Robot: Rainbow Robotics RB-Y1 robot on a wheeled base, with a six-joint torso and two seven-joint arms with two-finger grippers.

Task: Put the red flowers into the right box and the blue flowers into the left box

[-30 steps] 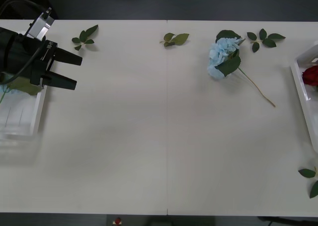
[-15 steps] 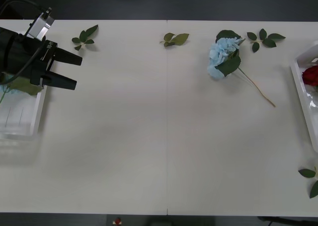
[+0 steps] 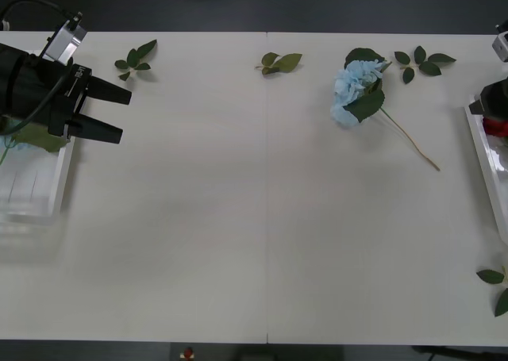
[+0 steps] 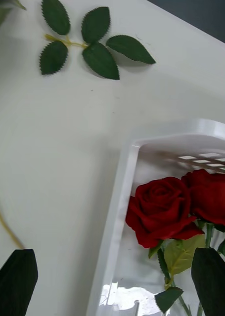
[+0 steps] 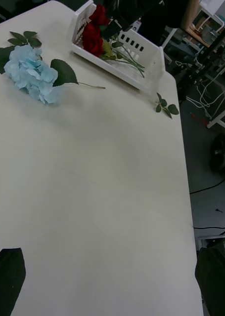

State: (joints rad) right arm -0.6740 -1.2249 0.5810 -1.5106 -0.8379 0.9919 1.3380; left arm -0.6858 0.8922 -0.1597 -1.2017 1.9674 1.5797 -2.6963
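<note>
Pale-blue fluffy hydrangea flower (image 3: 355,91) lies loose on the white tabletop (image 3: 238,218), with the spread left hand (image 3: 111,112) by the white plastic left box (image 3: 57,188), while the right hand (image 4: 112,281), spread, hovers over deep-red roses (image 4: 161,210) in the right white tray (image 4: 117,207).

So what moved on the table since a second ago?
The right gripper came into view over the white plastic right box holding the red roses. The black left gripper, open, and the pale-blue fluffy flower stayed put.

Left gripper (image 3: 119,115) and right gripper (image 4: 112,281) hover with fingers spread.
</note>
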